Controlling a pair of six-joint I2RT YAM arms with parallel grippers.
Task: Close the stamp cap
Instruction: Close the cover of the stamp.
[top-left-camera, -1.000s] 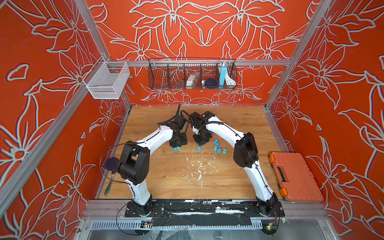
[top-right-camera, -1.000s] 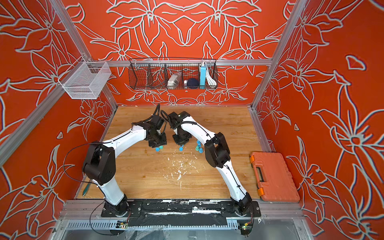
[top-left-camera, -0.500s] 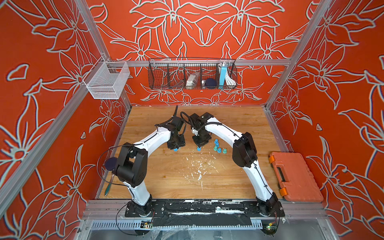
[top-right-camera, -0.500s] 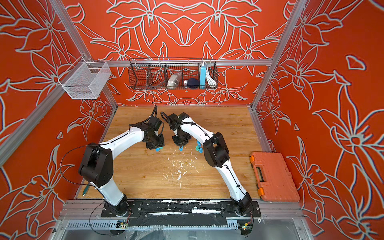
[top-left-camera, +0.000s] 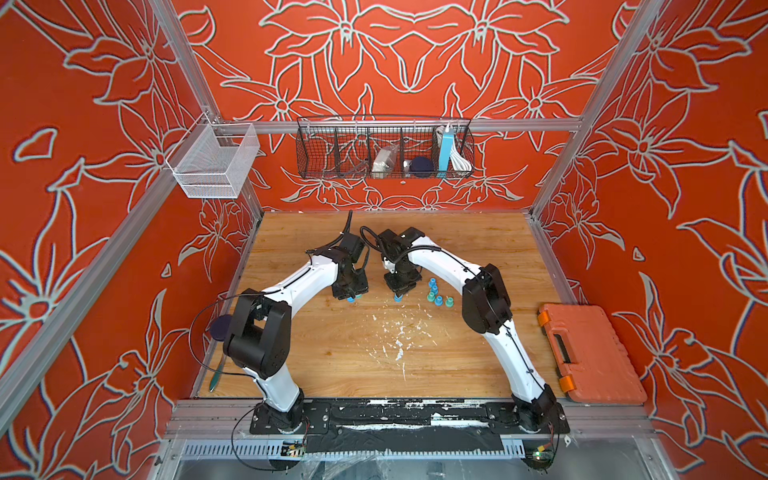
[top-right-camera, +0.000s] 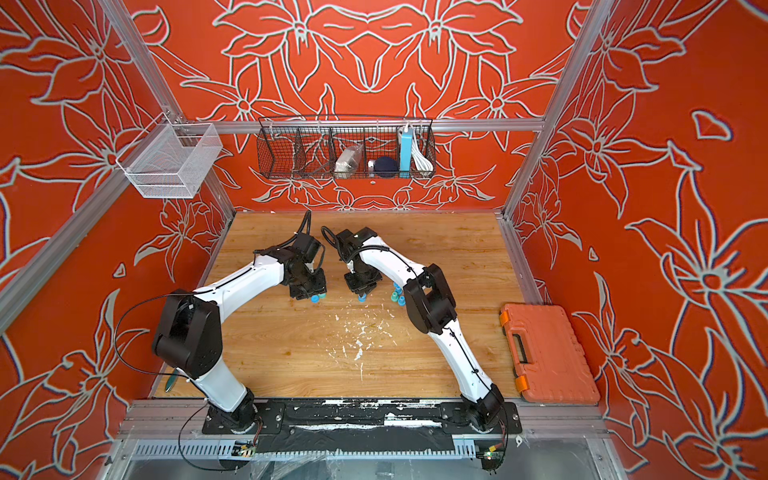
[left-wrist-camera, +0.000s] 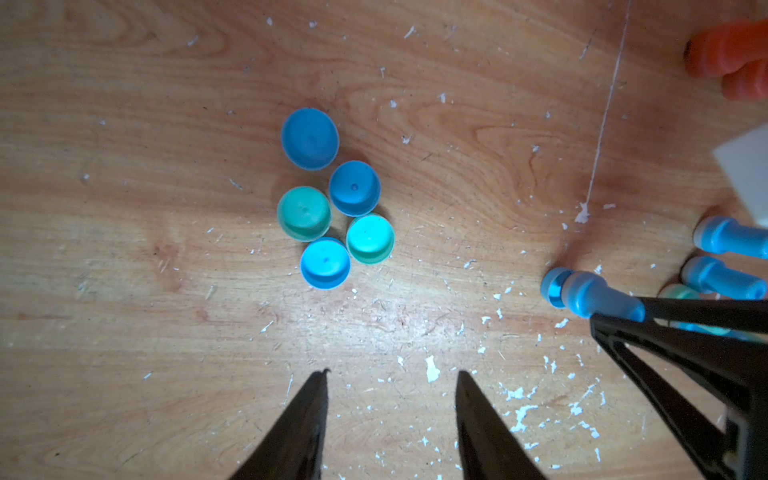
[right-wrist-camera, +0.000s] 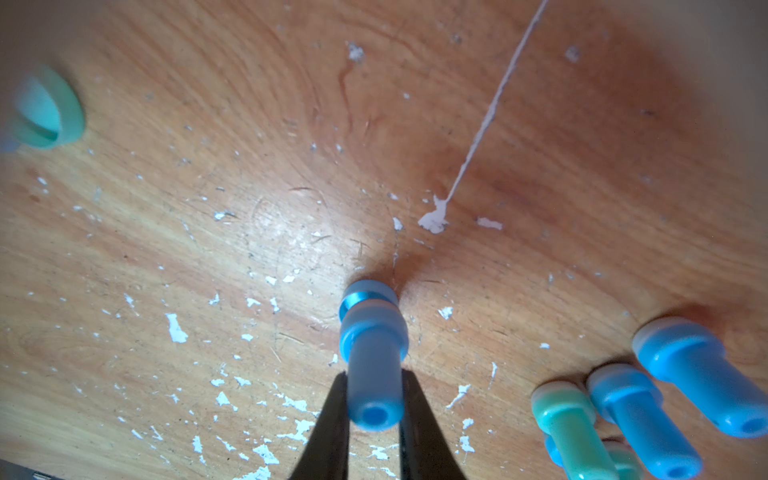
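Note:
My right gripper (right-wrist-camera: 374, 374) is shut on the handle of a blue stamp (right-wrist-camera: 372, 328). The stamp is held upright just above a loose blue cap on the wooden table. The same stamp shows in the left wrist view (left-wrist-camera: 590, 295). Several loose caps, blue (left-wrist-camera: 309, 139) and teal (left-wrist-camera: 370, 239), lie clustered open side up ahead of my left gripper (left-wrist-camera: 392, 374). That gripper is open with nothing between its fingers and hangs above the table. In both top views the left gripper (top-left-camera: 350, 294) (top-right-camera: 313, 294) hovers by the caps, left of the right gripper (top-left-camera: 398, 294).
Several other stamps (right-wrist-camera: 698, 374) (top-left-camera: 438, 296) stand close together beside the held one. An orange tool case (top-left-camera: 590, 353) lies at the table's right edge. A black wire basket (top-left-camera: 384, 149) and a white mesh basket (top-left-camera: 216, 162) hang on the walls. White flecks dot the table (top-left-camera: 399, 340).
My left arm has shifted slightly to the left over the caps. The right gripper has kept still with the stamp in it.

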